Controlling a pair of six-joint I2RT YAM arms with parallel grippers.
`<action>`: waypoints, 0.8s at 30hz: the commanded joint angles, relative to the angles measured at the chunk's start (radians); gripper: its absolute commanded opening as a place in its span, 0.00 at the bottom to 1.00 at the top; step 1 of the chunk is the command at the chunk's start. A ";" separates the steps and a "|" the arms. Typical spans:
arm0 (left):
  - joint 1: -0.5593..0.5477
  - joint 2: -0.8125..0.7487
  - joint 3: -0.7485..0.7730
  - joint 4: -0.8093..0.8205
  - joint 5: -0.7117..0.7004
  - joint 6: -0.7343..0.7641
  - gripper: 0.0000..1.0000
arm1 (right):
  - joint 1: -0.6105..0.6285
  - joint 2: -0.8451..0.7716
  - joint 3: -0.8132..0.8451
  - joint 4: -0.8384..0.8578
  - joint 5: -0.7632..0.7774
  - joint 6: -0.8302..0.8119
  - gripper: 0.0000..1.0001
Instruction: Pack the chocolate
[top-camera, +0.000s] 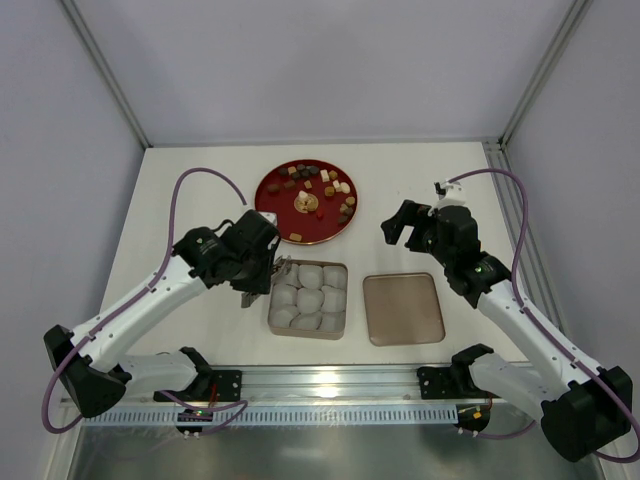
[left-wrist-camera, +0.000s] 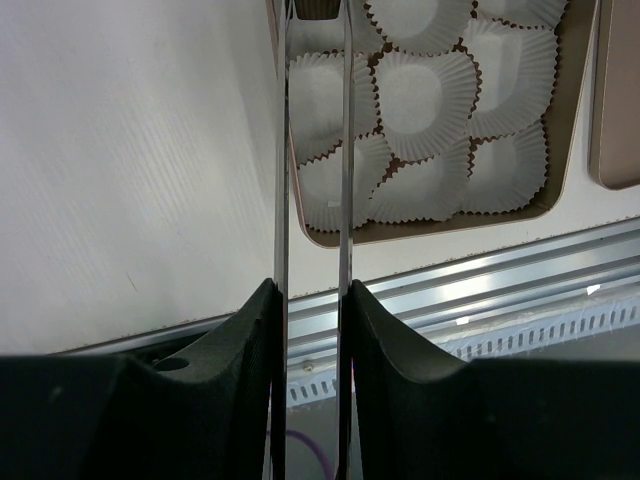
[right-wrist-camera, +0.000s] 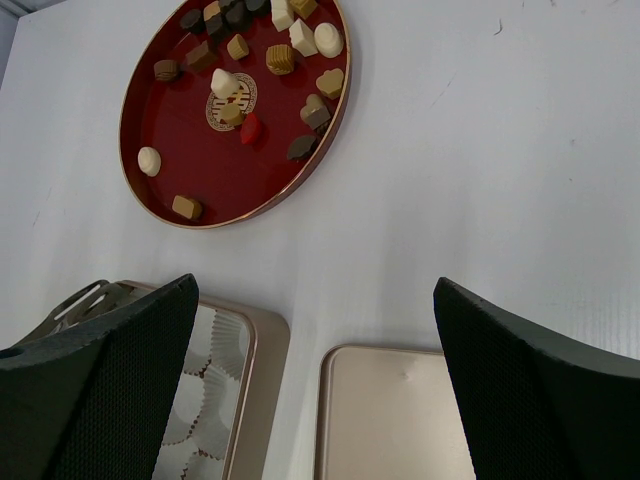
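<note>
The chocolate (top-camera: 322, 183) lies as several small brown, tan and cream pieces on a red plate (top-camera: 280, 215); it also shows in the right wrist view (right-wrist-camera: 280, 58). My left gripper (top-camera: 258, 268) is shut on metal tweezers (left-wrist-camera: 345, 150), whose tips reach over the far-left corner of a gold box (top-camera: 308, 336) of white paper cups (left-wrist-camera: 425, 90). A small brown piece (left-wrist-camera: 318, 8) sits between the tweezer tips at the top edge of the left wrist view. My right gripper (top-camera: 400, 226) is open and empty, hovering above the table right of the plate.
The gold box lid (top-camera: 403, 308) lies flat right of the box, also in the right wrist view (right-wrist-camera: 400, 420). A metal rail (top-camera: 330, 380) runs along the near table edge. Frame posts stand at the back corners.
</note>
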 joint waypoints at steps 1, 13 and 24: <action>-0.004 -0.012 0.002 0.030 -0.020 -0.013 0.32 | -0.002 -0.019 -0.004 0.029 0.013 0.007 1.00; -0.004 -0.005 0.004 0.035 -0.016 -0.008 0.36 | 0.000 -0.017 0.001 0.025 0.010 0.004 1.00; -0.005 -0.010 0.018 0.019 -0.006 -0.007 0.37 | -0.002 -0.012 0.009 0.028 0.008 -0.001 1.00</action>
